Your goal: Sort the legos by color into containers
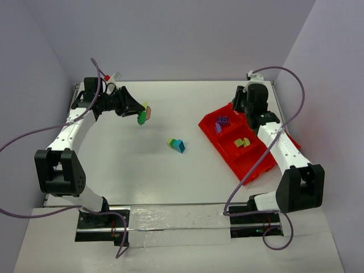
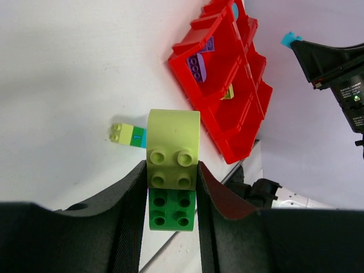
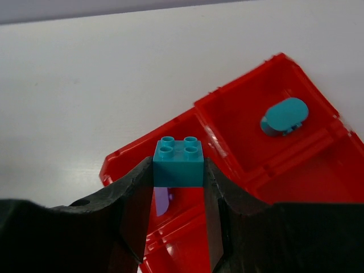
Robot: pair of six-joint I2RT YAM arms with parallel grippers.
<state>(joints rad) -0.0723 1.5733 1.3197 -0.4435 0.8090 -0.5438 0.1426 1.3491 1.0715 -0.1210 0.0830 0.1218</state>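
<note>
Top external view is showing the left gripper [image 1: 140, 114] reaching out over the far left part of the white table [image 1: 142, 176]. Its jaws are clamping a short held stack [image 1: 142, 117] of a green brick and a pale yellow-green one, clear of the surface. The left wrist view is confirming the grip: both fingers [image 2: 133, 199] are pressing the sides of the stack. The green brick [image 2: 172, 209] is sitting deep between them, and the pale rounded piece [image 2: 173, 145] is sticking out beyond the tips.

Further right, near the table's middle, a loose stack [image 1: 176, 145] of pale yellow, green and teal bricks is lying on its side. It is touching neither arm and sitting well apart from the tray.

Right of that, the red tray [image 1: 253, 165] is lying slanted, partly under the right arm. Purple bricks [image 1: 220, 121] are resting in one far compartment, and yellow-green bricks [image 1: 243, 143] are sitting in the next compartment, nearer the arm bases.

At the tray's far corner the right gripper [image 1: 239, 105] is hovering; from above, its jaws are hiding under the wrist. The right wrist view is settling it: the jaws are squeezing a teal brick [image 3: 178, 162], studs up, above the tray. A rounded teal piece [image 3: 284, 116] is lying in the compartment beyond and to the right.
</note>
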